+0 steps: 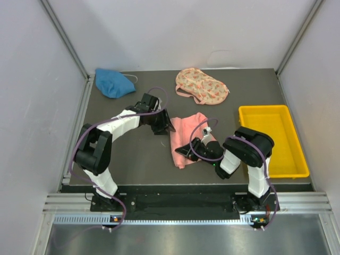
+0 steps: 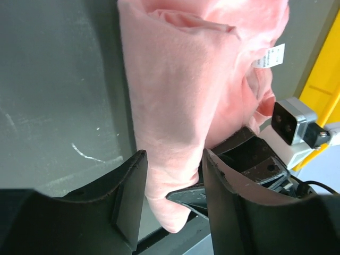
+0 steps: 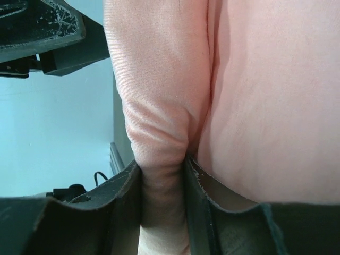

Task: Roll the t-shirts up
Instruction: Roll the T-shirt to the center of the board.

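Observation:
The salmon-pink t-shirt (image 1: 187, 134) lies only partly rolled at the table's middle. Its white neck label (image 2: 269, 56) shows in the left wrist view. My right gripper (image 1: 184, 151) is at the roll's near end, shut on a bunched fold of the pink cloth (image 3: 159, 133). My left gripper (image 1: 163, 125) sits at the roll's far left edge, its jaws apart and hovering above the rolled pink edge (image 2: 170, 106) without pinching it. A blue t-shirt (image 1: 113, 82) lies crumpled at the back left. A peach floral t-shirt (image 1: 202, 86) lies at the back middle.
A yellow bin (image 1: 273, 114) stands at the table's right side, close to the right arm. Grey walls with metal rails close in the left, right and back. The right wrist's camera housing (image 2: 289, 119) shows just past the left fingers.

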